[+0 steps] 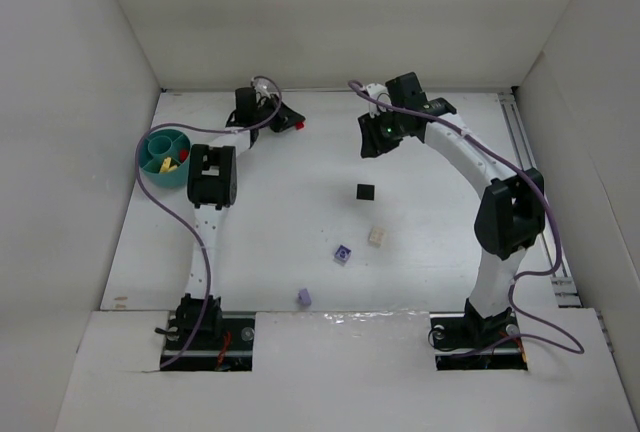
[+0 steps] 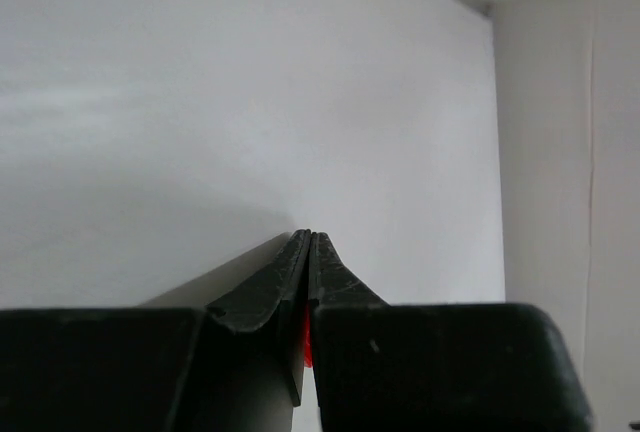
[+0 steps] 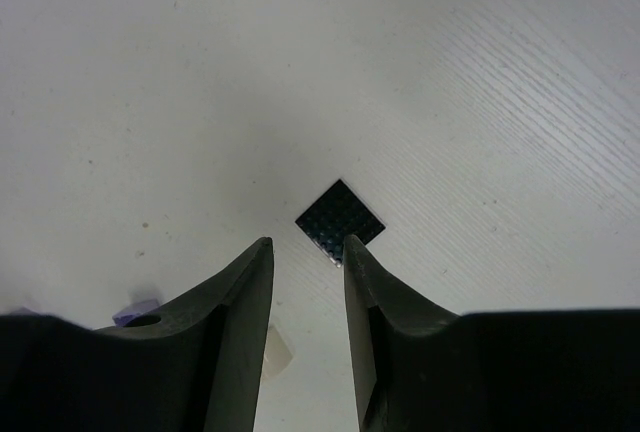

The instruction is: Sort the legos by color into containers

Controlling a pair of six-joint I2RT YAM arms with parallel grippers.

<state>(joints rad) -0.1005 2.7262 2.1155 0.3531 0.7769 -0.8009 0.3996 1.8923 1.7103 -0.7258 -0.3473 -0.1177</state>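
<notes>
Far left of the desk (image 1: pixel 250 242): teal bowl (image 1: pixel 148 142), partitioned inside. Yellow bricks (image 1: pixel 168 165) and a red piece (image 1: pixel 184 156) are in it; can't tell exactly which compartments from above.

Just right of the bowl, toward the back: left jaws closed on a red lego (image 2: pixel 307 337). Only a thin red sliver shows btwn the tips in the wrist view.

Mid desk, loose and well apart: lilac brick (image 1: pixel 304 297) near the front edge, purple brick (image 1: pixel 343 253), flat black square (image 1: pixel 366 192), cream brick (image 1: pixel 377 236).

Right side: right jaws hang high up behind the black square, parted w/ a narrow gap, nothing btwn them. In the wrist view the square lies just past the tips.

Handling, my read: all pieces are stiff, very light, smooth plastic, so prob. slippery and quick to skid if nudged. The black square is the awkward one: lying flat, almost no edge height. Take it across two opposite edges w/ tips right down at the desk. It sits corner-on to the jaws, so a pinch as-is would land on corners and could flick it away; turn the wrist first. The bricks are taller and should be easier, held by their side walls.
</notes>
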